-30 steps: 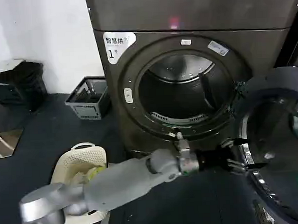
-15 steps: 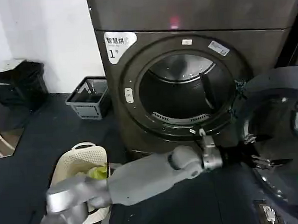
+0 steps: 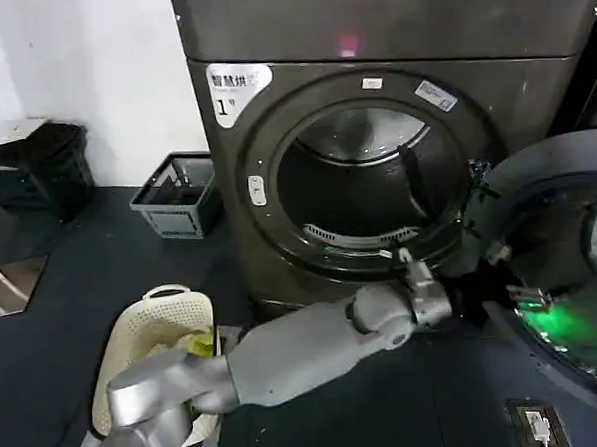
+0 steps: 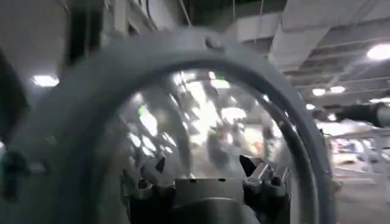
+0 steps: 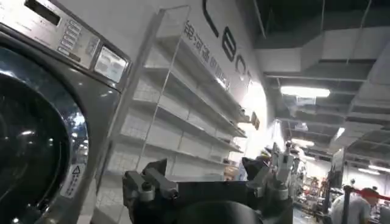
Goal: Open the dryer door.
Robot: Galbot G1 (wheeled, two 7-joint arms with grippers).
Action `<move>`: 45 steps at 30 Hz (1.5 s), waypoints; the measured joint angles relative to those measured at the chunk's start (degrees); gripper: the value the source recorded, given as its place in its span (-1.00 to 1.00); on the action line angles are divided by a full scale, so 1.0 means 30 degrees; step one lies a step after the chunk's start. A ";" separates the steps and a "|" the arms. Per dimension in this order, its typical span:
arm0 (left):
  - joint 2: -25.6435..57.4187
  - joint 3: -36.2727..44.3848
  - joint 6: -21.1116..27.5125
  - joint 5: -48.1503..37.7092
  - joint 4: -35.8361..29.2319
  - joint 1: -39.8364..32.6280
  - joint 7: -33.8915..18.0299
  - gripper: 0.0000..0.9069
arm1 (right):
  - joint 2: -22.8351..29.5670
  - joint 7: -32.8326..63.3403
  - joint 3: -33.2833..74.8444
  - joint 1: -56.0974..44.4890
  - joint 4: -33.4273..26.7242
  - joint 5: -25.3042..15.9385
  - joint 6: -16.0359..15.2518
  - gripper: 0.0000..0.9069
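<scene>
The dryer door [image 3: 561, 170] hangs swung open on the machine's right side, its grey rim and glass bowl facing me, leaving the drum opening [image 3: 372, 185] bare. My left arm reaches across the front of the machine. My left gripper [image 3: 499, 291] is at the door's inner face near its lower left edge. In the left wrist view the left gripper [image 4: 203, 162] is open, its fingers spread before the domed glass and grey rim of the door [image 4: 91, 97], with nothing between them. My right gripper [image 5: 205, 161] is open and holds nothing, away from the door.
A white laundry basket [image 3: 149, 336] holding something yellow-green sits on the dark floor under my left arm. A grey crate [image 3: 177, 195] and a black bin [image 3: 35, 167] stand by the wall on the left. The right wrist view shows a neighbouring machine [image 5: 42, 115] and white shelves [image 5: 177, 103].
My left gripper moved right and slightly up along the open door's inner face. A green glow now shows on the door glass.
</scene>
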 joint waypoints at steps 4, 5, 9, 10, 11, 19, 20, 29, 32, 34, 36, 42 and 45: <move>0.0737 -0.0423 -0.1207 0.1113 -0.0710 0.0147 -0.1342 1.00 | -0.0223 -0.0014 -0.0006 0.0073 -0.0234 -0.0005 0.0006 1.00; 0.1012 -0.0466 -0.1374 0.1350 -0.0951 0.0176 -0.1431 1.00 | -0.0270 -0.0018 0.0014 0.0092 -0.0282 -0.0007 0.0012 1.00; 0.2801 -0.0779 -0.1905 0.1873 -0.2525 0.0545 -0.1509 1.00 | -0.0412 -0.0032 0.0220 0.0208 -0.0536 -0.0057 0.0124 1.00; 0.3379 -0.0954 -0.2126 0.1768 -0.3014 0.0692 -0.1526 1.00 | -0.0419 -0.0032 0.0238 0.0212 -0.0613 -0.0144 0.0267 1.00; 0.3891 -0.1153 -0.2242 0.1671 -0.3440 0.0884 -0.1707 1.00 | -0.0433 -0.0033 0.0266 0.0215 -0.0692 -0.0313 0.0438 1.00; 0.8471 -0.2344 -0.1349 0.2079 -0.6854 0.2341 -0.2095 1.00 | -0.0492 -0.0024 0.0703 0.0218 -0.0713 -0.0748 0.0619 1.00; 0.9186 -0.2447 -0.1315 0.2099 -0.7176 0.2456 -0.1938 1.00 | -0.0515 -0.0025 0.0716 0.0213 -0.0739 -0.0769 0.0619 1.00; 1.6118 -0.3291 0.0334 0.4044 -0.8748 0.3469 -0.1382 1.00 | -0.1018 -0.0065 0.0854 0.0523 -0.0957 -0.1276 0.0566 1.00; 1.8079 -0.3935 0.1430 0.4813 -0.8859 0.4023 -0.0742 1.00 | -0.1184 -0.0066 0.0905 0.0630 -0.1164 -0.1511 0.0581 1.00; 1.9398 -0.4475 0.2002 0.5912 -0.8619 0.4515 -0.0114 1.00 | -0.1201 -0.0067 0.0813 0.0724 -0.1269 -0.1612 0.0668 1.00; 2.0523 -0.5070 0.2873 0.6104 -0.8210 0.5103 0.0100 1.00 | -0.1211 -0.0072 0.0675 0.0802 -0.1399 -0.1612 0.0703 1.00; 2.3114 -0.6478 0.3554 0.7440 -0.6910 0.6642 0.2651 1.00 | -0.1636 -0.0074 0.0597 0.1028 -0.1858 -0.1661 0.0713 1.00; 2.4338 -0.6611 0.3456 0.8421 -0.6480 0.7118 0.3611 1.00 | -0.1748 -0.0071 0.0466 0.1119 -0.1957 -0.1666 0.0706 1.00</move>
